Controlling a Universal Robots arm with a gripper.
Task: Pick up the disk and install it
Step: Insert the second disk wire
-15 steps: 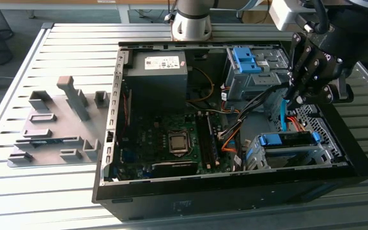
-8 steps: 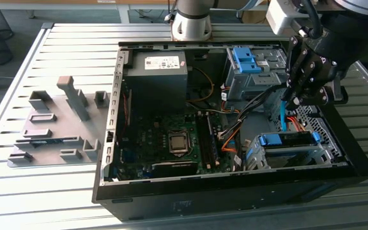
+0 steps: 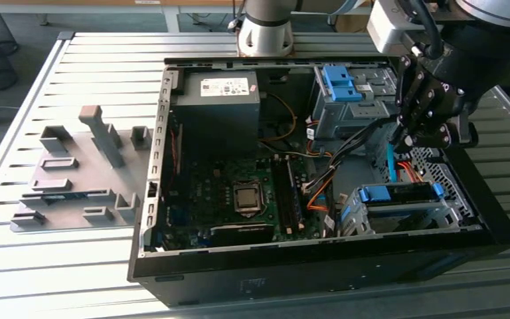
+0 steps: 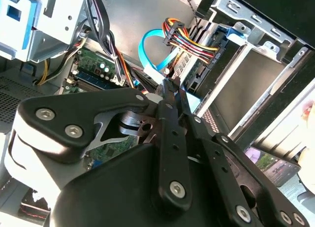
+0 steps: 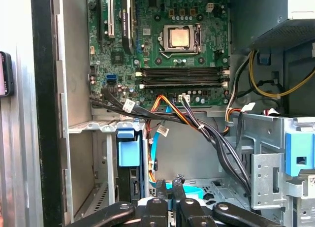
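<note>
The disk (image 3: 400, 193) lies flat in the grey drive bay (image 3: 370, 222) at the case's front corner, on the exterior view's right, its bright blue carrier frame facing up. In the first wrist view the disk (image 5: 129, 153) sits in its slot, and the second wrist view shows the disk's blue edge (image 4: 231, 32) with a bundle of coloured wires plugged in beside it. My black gripper (image 3: 406, 141) hangs just above the case, between the two drive bays. In both wrist views its fingers (image 5: 171, 183) (image 4: 170, 89) pinch the thin blue cable between them.
The open computer case (image 3: 326, 266) lies on a slatted metal table. Inside are a grey power-supply box (image 3: 220, 106), the motherboard (image 3: 237, 193), a blue bracket (image 3: 339, 83) on a second grey bay, and loose cables (image 5: 197, 126). A grey fixture plate (image 3: 78, 173) lies at the exterior view's left.
</note>
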